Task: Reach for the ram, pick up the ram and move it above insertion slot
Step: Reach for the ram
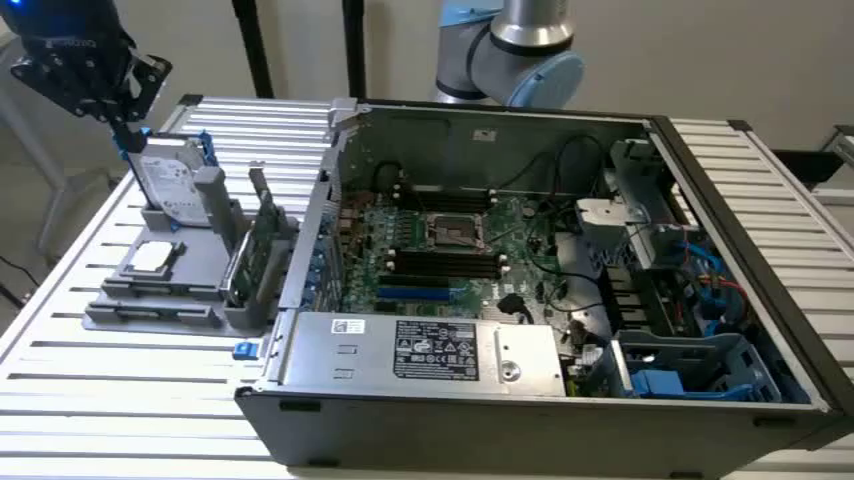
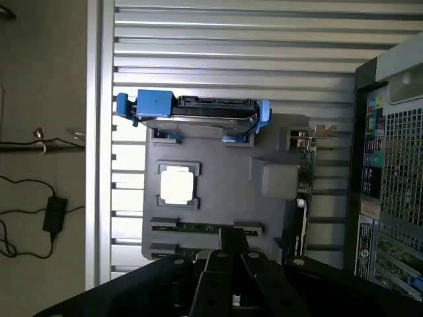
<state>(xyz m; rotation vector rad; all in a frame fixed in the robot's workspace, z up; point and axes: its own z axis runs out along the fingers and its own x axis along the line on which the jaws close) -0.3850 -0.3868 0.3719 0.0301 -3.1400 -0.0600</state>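
On the gray holder (image 2: 231, 172), ram (image 2: 198, 226) lying in its slot, gripper (image 2: 232, 238) apart above, closed, empty

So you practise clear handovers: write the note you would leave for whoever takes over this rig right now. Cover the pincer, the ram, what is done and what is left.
Pincer: up above the grey holder, which is on the exterior view's left of the open computer case. Grip closed, empty.
Ram: seated in the holder, next to the square chip. The pincer is not holding it.
Done: the pincer is over the holder.
Left: the ram is not gripped, not lifted, and not above the motherboard's black slots.
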